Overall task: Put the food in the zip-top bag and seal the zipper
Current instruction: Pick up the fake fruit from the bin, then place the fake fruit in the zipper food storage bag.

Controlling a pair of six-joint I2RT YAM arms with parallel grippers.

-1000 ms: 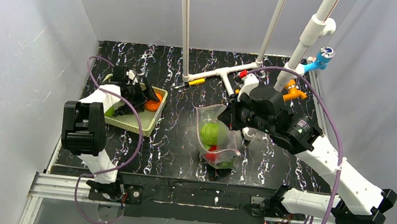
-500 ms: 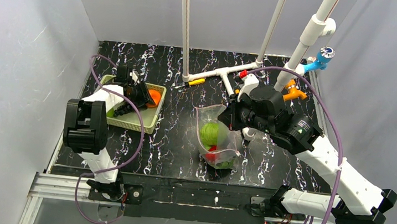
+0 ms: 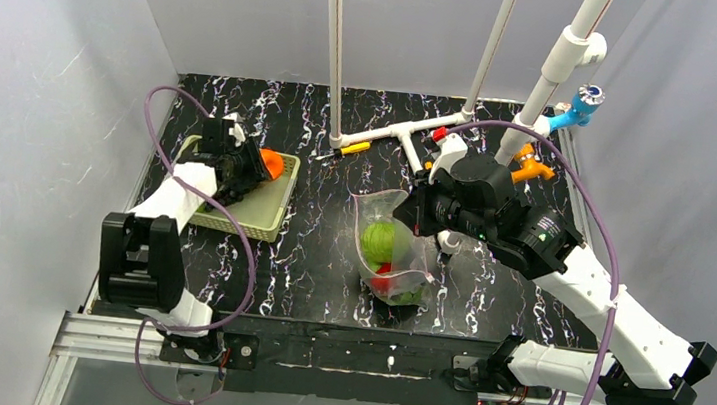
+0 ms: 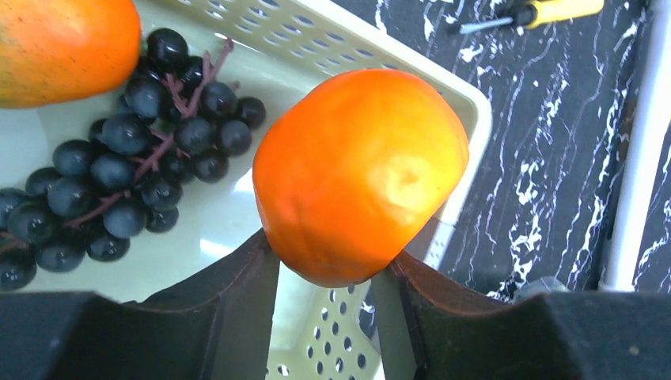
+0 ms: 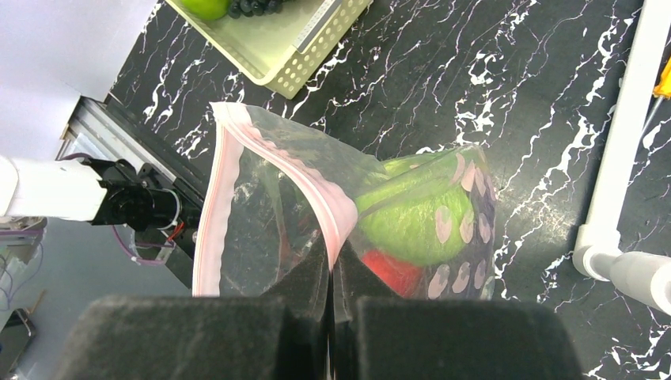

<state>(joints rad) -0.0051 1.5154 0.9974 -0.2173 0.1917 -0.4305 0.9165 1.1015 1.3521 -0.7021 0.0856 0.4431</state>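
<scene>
My left gripper [image 4: 328,265] is shut on an orange toy fruit [image 4: 360,174] and holds it above the right end of the pale green basket [image 4: 443,75]. From above, the orange fruit [image 3: 269,164] shows just past the left gripper [image 3: 256,168]. The clear zip-top bag [image 3: 392,251] stands at mid-table with its mouth open. My right gripper [image 5: 331,265] is shut on the bag's pinkish zipper [image 5: 316,186] and holds that edge up. Inside the bag lie a green piece of food [image 5: 411,222] and a red one [image 5: 396,273].
The basket [image 3: 263,215] still holds dark grapes [image 4: 134,182], a second orange fruit [image 4: 63,43] and a green fruit [image 5: 202,6]. A white pipe frame [image 3: 402,132] and a yellow screwdriver [image 3: 352,148] lie behind the bag. Grey walls enclose the table.
The left gripper closed on the orange fruit in the basket and raised it, shifting slightly back. The right gripper and the bag have not moved.
</scene>
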